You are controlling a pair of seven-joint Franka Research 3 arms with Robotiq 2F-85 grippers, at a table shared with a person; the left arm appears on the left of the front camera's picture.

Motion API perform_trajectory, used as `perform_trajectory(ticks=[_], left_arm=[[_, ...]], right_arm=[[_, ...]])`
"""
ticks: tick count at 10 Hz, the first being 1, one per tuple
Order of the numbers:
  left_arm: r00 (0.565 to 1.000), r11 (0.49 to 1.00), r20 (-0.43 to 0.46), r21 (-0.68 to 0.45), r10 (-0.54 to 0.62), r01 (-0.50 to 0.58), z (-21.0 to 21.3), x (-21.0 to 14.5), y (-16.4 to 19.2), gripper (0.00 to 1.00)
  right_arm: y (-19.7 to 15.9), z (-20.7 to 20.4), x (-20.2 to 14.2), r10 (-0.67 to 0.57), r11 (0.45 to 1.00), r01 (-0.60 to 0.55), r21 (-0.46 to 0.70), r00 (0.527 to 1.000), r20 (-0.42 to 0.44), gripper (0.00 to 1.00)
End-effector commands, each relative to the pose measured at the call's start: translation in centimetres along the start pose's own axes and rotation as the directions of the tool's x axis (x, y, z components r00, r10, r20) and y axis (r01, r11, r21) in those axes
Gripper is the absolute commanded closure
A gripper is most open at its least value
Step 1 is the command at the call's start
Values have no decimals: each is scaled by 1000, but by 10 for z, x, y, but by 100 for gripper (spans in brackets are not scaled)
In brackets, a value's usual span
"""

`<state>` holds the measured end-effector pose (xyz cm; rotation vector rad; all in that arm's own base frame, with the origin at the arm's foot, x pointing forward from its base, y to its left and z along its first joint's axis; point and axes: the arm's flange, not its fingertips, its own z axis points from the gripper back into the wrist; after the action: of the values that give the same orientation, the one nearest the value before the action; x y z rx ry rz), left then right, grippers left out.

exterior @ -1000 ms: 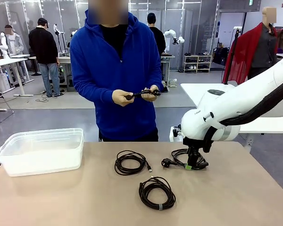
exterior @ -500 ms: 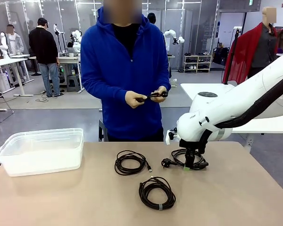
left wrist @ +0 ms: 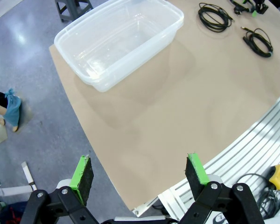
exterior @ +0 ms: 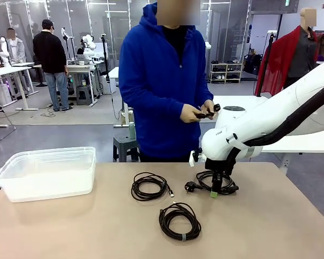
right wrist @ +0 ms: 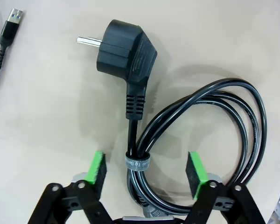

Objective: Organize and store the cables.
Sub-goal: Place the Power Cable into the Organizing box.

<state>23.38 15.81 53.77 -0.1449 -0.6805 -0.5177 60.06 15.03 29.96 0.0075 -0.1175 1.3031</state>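
Observation:
Three coiled black cables lie on the table. One coil [exterior: 149,186] sits mid-table, a banded one [exterior: 179,220] nearer me. The third, a power cable [right wrist: 200,116] with a black plug [right wrist: 126,51], lies under my right gripper [exterior: 216,191]. That gripper [right wrist: 145,172] is open, and its green pads [right wrist: 97,170] straddle the coil's grey band [right wrist: 136,163] without touching it. The person's bare hands hold a fourth cable [exterior: 205,114] above the far edge. My left gripper [left wrist: 140,172] hangs open and holds nothing, high over the table's left end.
A clear plastic bin [exterior: 46,172], seen also from above [left wrist: 121,42], stands at the table's left. A USB end [right wrist: 13,21] of the neighbouring coil lies close to the plug. The person in blue stands at the far edge, right of centre.
The person has stepped to the right while working on the cable in hand. My right arm has turned slightly over the power cable, and its gripper stays low on the coil.

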Motion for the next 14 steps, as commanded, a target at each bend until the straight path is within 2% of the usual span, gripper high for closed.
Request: perform_trajectory(ticks=[1, 3, 9, 14], left_arm=[[1000, 1000, -11, 7, -2, 2, 0, 1, -1, 0], [1000, 1000, -11, 7, -2, 2, 0, 1, -1, 0], [1000, 1000, -11, 7, -2, 2, 0, 1, -1, 0], [1000, 1000, -11, 7, -2, 2, 0, 1, -1, 0]], right_arm=[[-6, -2, 7, -22, 1000, 22, 4, 1000, -17, 62], [-8, -5, 8, -29, 1000, 29, 5, 999, -17, 100], [-2, 2, 10, -20, 1000, 20, 10, 999, -40, 100], [-2, 66, 13, -57, 998, 60, 29, 995, -82, 100]])
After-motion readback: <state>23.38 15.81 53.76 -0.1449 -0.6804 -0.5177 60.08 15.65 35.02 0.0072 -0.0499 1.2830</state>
